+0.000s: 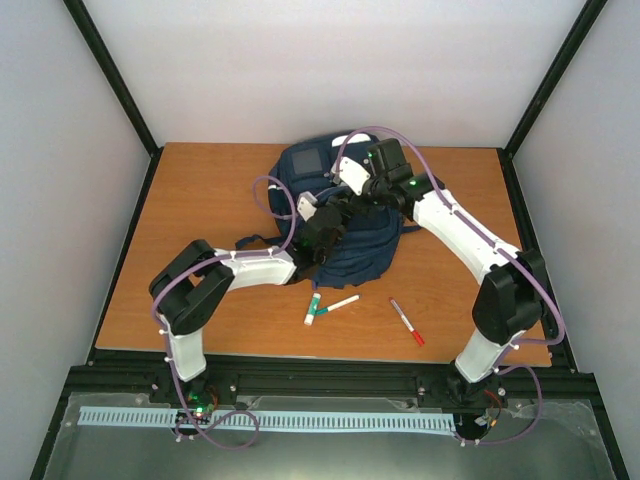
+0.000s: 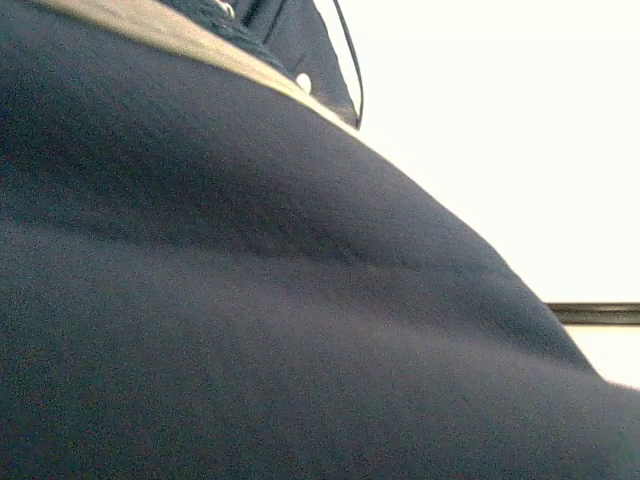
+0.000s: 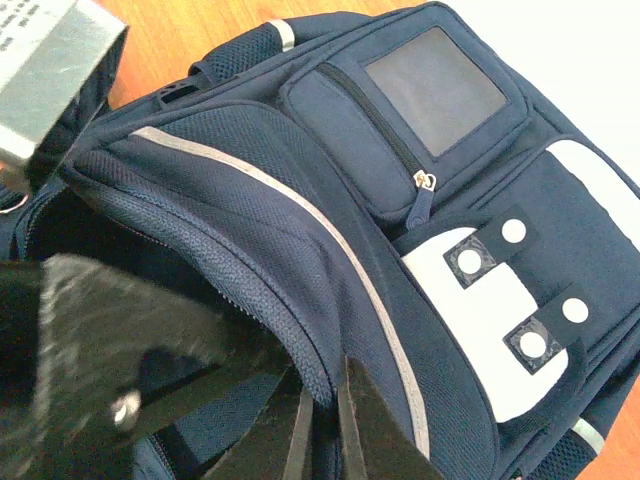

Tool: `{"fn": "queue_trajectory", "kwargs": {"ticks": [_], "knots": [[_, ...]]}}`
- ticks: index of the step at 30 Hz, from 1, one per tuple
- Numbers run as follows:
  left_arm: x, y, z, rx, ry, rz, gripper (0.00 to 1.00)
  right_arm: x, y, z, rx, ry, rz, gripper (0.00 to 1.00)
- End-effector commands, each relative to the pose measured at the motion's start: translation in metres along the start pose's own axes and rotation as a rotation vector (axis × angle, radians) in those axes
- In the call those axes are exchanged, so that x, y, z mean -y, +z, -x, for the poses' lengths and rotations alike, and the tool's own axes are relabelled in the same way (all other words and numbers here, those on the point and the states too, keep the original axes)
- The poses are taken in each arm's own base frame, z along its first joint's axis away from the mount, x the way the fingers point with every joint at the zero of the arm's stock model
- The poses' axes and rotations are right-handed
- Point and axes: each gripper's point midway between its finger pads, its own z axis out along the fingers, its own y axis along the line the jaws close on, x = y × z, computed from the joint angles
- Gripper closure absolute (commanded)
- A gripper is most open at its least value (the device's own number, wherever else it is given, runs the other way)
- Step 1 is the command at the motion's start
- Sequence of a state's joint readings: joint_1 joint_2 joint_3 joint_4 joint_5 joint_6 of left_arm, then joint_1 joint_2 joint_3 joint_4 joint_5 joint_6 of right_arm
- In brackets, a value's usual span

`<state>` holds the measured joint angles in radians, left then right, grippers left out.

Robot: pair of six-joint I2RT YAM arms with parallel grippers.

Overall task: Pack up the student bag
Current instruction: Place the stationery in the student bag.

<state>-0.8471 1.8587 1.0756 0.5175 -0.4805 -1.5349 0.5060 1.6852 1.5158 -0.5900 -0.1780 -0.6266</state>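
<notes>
Fingers (image 3: 362, 440) of our right gripper (image 3: 325, 385) are pressed together, pinching the zip rim of the large navy-blue, white-striped fabric student bag (image 3: 330, 130), which lies toward the far middle of the brown wooden table (image 1: 200, 200). Our left gripper (image 1: 325, 235) sits against the bag; we cannot tell how its fingers stand. A green-capped white marker pen (image 1: 312, 309) and a slim red-capped pen (image 1: 406, 322) lie nearer us.

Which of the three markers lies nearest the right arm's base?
The red-capped marker, lying alone; the two green-tipped markers sit together further left.
</notes>
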Motion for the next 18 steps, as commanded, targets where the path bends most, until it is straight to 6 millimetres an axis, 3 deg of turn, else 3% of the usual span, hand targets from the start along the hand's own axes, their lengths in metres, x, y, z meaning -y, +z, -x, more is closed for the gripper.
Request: {"fn": "queue_trajectory", "kwargs": {"ticks": [1,5,8,18], "knots": [[0.037,-0.018,-0.004,-0.083,0.04,-0.078,0.4,0.01,0.001,0.019,0.061,0.038,-0.044,0.97],[0.041,-0.047,-0.019,-0.185,0.116,-0.075,0.37,0.012,0.002,0.016,0.05,0.051,-0.057,0.97],[0.032,-0.071,-0.027,-0.247,0.221,-0.023,0.35,0.015,0.002,0.013,0.04,0.056,-0.071,0.97],[-0.044,-0.146,0.011,-0.315,0.588,0.277,0.3,0.012,0.004,0.004,0.041,0.07,-0.068,0.97]]}}
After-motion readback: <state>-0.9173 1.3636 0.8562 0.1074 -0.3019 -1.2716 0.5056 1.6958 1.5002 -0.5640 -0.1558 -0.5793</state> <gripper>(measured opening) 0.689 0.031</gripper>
